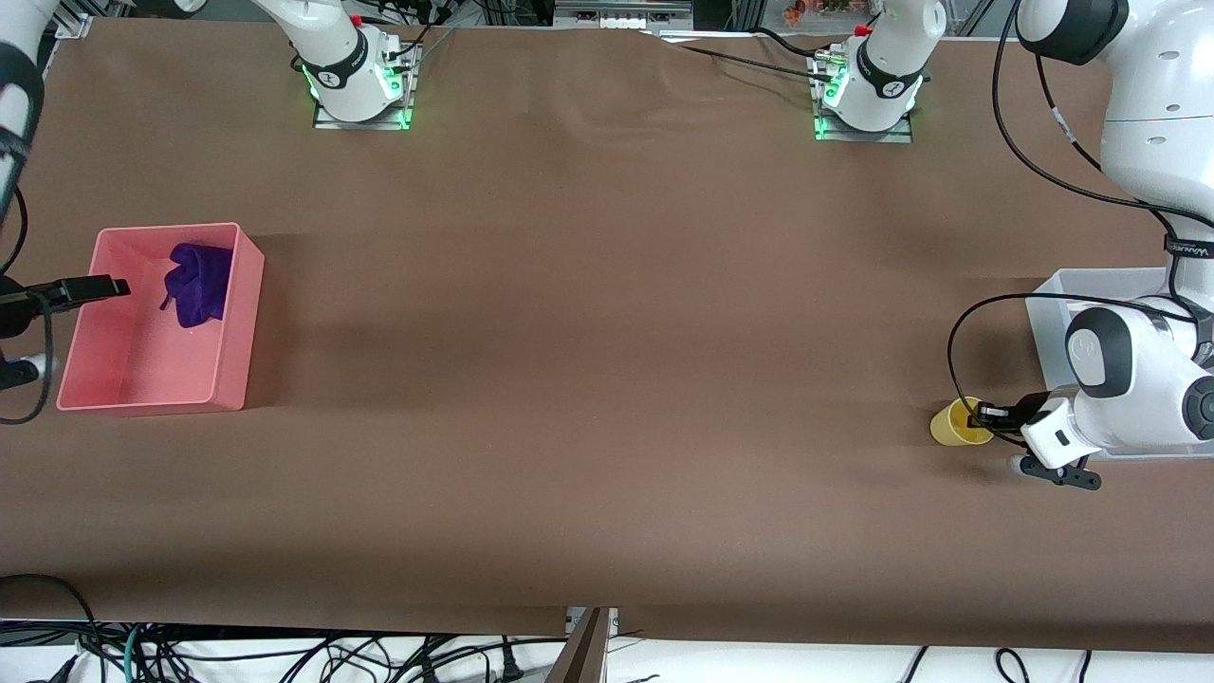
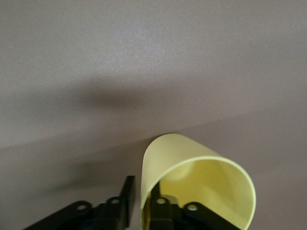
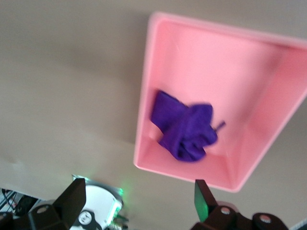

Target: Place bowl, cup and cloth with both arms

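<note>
The yellow cup [image 1: 958, 422] stands upright at the left arm's end of the table, just outside a white bin. My left gripper [image 1: 986, 415] is closing on its rim, one finger inside and one outside; in the left wrist view the cup [image 2: 196, 177] fills the space at the gripper [image 2: 144, 187]. The purple cloth [image 1: 199, 283] lies bunched in a pink bin [image 1: 237, 323]. My right gripper [image 1: 116, 286] is open and empty over that bin's outer edge. The right wrist view shows the cloth [image 3: 184, 127], the pink bin [image 3: 144, 96] and the gripper [image 3: 139, 187]. The bowl is out of view.
A white bin [image 1: 1053, 313] stands under the left arm, mostly hidden by it. The two arm bases [image 1: 356, 81] [image 1: 868, 95] stand along the edge of the table farthest from the front camera. A brown mat [image 1: 607, 332] covers the table.
</note>
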Controlling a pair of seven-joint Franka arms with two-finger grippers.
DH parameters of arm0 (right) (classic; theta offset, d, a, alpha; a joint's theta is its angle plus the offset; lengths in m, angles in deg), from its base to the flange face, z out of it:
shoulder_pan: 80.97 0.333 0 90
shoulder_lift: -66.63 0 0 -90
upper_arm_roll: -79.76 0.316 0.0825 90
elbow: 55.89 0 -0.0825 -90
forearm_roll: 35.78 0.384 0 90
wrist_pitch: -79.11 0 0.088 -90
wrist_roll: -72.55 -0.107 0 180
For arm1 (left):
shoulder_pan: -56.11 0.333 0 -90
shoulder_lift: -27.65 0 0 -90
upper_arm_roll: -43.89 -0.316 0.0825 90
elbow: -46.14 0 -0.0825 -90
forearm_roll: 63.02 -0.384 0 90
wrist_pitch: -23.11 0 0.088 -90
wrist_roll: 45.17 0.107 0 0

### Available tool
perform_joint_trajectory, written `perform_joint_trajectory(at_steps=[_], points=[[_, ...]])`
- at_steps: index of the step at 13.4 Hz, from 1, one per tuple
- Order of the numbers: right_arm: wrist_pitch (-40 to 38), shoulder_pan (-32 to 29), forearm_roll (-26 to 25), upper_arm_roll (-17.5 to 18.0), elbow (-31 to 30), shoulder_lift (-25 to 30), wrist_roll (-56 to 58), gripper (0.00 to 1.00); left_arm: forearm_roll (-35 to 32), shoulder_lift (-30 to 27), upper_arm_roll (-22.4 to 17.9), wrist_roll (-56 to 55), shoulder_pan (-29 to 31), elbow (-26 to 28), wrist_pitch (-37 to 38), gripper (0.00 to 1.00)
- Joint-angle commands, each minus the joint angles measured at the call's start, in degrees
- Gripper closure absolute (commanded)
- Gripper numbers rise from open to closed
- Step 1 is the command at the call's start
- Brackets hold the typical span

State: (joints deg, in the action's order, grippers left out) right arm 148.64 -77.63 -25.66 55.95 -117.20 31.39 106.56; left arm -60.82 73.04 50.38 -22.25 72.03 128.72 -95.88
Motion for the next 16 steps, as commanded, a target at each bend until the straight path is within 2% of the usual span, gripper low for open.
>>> perform_joint_trajectory(at_steps=[1,4,6,9,11,14,16], points=[[0.5,2.8,3.8,0.3,1.3,3.4,-0.2,0.0,0.7,-2.0,-0.4,-0.2,0.0,-0.8,2.2,1.0],[0.8,6.9,2.5,0.7,5.7,4.7,-0.3,0.0,-0.6,-7.4,-0.9,0.7,0.3,-4.7,14.9,1.0],[1.1,7.9,1.6,0.5,6.3,4.9,-0.1,0.0,-5.9,-9.8,-1.3,7.4,1.7,-8.7,22.7,1.0],[8.6,7.6,1.6,0.3,7.3,6.4,-0.1,0.0,-14.8,-14.5,-1.7,15.7,6.1,-5.9,25.3,1.0],[10.3,6.4,1.5,0.9,4.8,9.0,0.1,0.0,-19.2,-15.8,-1.5,19.6,10.1,-0.6,22.2,1.0],[12.7,6.2,1.2,2.4,-1.0,13.2,-1.4,0.0,-19.3,-17.5,-1.4,25.6,16.9,12.1,5.4,1.0],[12.6,5.9,-4.8,9.4,-4.9,17.3,-15.4,0.0,-18.6,-17.5,-1.1,26.7,20.5,17.3,-2.2,1.0]])
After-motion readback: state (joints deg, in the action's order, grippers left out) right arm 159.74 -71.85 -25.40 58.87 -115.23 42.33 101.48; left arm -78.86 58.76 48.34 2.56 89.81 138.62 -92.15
